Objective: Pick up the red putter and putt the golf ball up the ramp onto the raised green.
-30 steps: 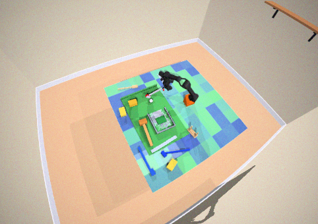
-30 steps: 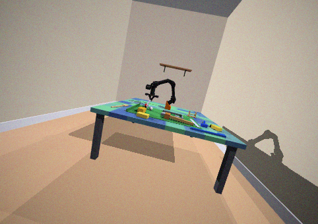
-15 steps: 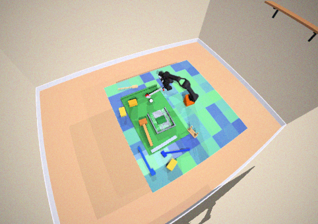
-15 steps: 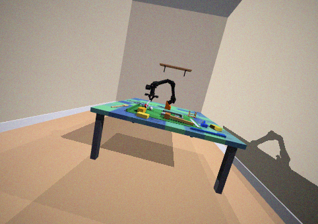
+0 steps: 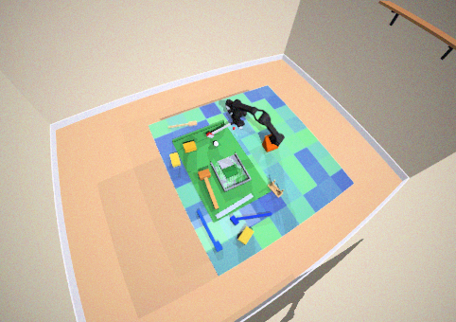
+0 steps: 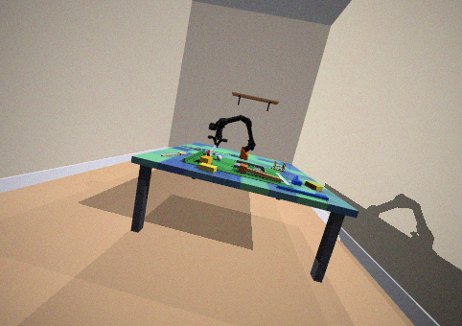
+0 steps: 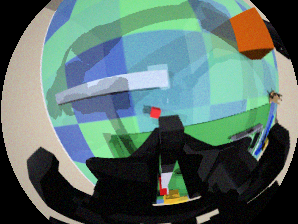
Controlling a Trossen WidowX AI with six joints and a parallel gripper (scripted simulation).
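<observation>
The pincer (image 5: 235,122) is clamped on the red putter (image 5: 215,132), whose pale shaft runs from the fingers down and across to the red head sitting on the green course mat (image 5: 199,161) near its far edge. In the top view that head lies just beside the white golf ball (image 5: 216,143), on the side away from the ramp; whether head and ball touch is too small to tell. The wrist view shows, among other things, the dark fingers closed around something narrow and a small red spot above them. The raised green (image 5: 231,171), a grey-walled square platform with a green top, stands further down the mat, past the ball, and the ball has not reached it. So the pick-up looks done and the step in hand seems to be the address: club head set behind the ball, ready for the stroke. The next move calls for a sweep of the head through the ball toward the platform, square enough to send it straight, firm enough to climb the slope yet soft enough that it stays on top rather than running over the far wall. An orange mallet (image 5: 208,186) lies beside the raised green and a yellow block (image 5: 189,147) sits near the ball on the other side; neither appears to be in the ball's line, though a skewed strike could send it toward them. The arm's orange base (image 5: 270,143) stands on the table (image 5: 316,169) beside the mat.
</observation>
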